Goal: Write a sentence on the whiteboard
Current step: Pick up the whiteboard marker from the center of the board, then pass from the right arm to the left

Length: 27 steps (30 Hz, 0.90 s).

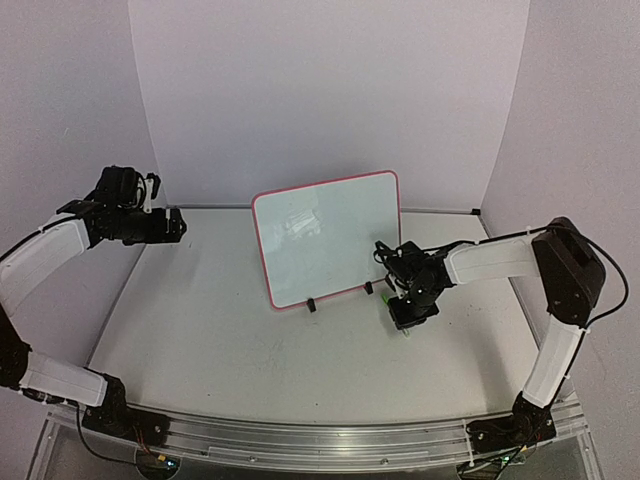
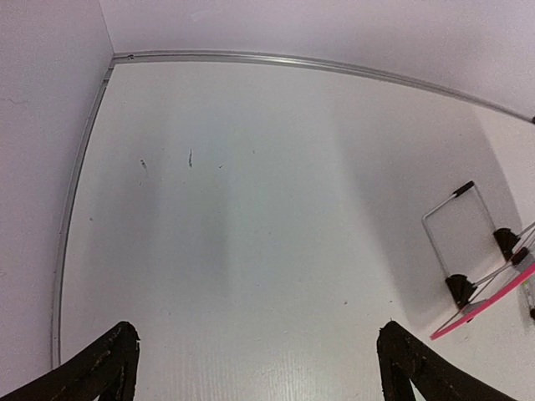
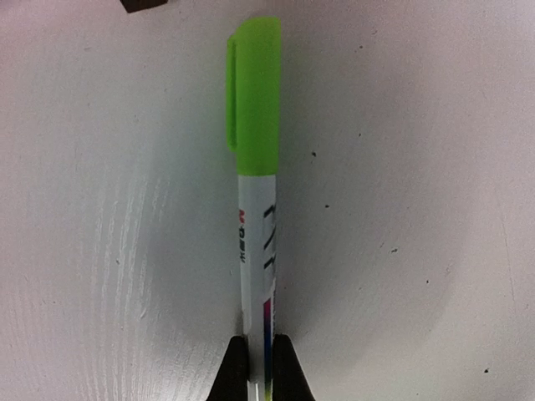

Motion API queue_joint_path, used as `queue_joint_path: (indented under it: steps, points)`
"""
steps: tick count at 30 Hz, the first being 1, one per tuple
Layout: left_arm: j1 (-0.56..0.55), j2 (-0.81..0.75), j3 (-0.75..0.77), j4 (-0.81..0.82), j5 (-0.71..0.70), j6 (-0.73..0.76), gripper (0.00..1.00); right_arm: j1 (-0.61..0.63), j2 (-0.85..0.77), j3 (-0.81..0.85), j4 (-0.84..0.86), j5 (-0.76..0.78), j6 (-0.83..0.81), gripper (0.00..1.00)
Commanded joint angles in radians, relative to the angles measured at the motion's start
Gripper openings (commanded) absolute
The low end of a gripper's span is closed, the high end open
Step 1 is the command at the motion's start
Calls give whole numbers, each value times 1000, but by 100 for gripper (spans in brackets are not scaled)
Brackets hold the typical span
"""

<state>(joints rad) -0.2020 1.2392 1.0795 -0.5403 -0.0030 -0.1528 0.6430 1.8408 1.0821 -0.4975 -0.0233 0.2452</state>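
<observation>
Nothing can be read: print on the marker (image 3: 256,242) is blurred, and the whiteboard (image 1: 345,255) is blank

A marker (image 3: 257,192) with a white printed barrel and a fitted lime-green cap shows above the white bench (image 1: 240,340), which pale walls (image 1: 330,90) enclose.

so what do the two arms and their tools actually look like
Both arms match: the left arm and right arm have white-covered links between chunky black joints, with thin black cables running alongside. Each base is black, bolted to a silver rail. The left tool and right tool have slim black tapered fingers.
</observation>
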Motion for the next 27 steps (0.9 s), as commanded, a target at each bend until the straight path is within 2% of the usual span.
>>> queue_joint_path:
  steps: [1, 5, 11, 14, 19, 23, 27]
  points:
    - [1, -84, -40, 97, 144, -158, 98, 2, -53, -29, -7, 23, 0, 0]
    - [-28, -109, -47, 88, 230, -239, 96, 3, -242, -114, 41, -10, -24, 0]
    - [-213, -108, 9, 28, 234, -284, 93, 45, -558, -190, 109, -154, -66, 0]
    - [-269, -105, 33, 56, 315, -326, 92, 105, -640, -172, 129, -164, -69, 0]
    - [-408, -95, 14, 236, 410, -430, 91, 228, -612, -62, 131, -103, -94, 0]
    - [-523, -42, 61, 273, 409, -439, 92, 316, -553, 17, 167, -71, -120, 0]
    - [-586, 13, 84, 321, 441, -447, 96, 359, -466, 88, 200, -70, -141, 0]
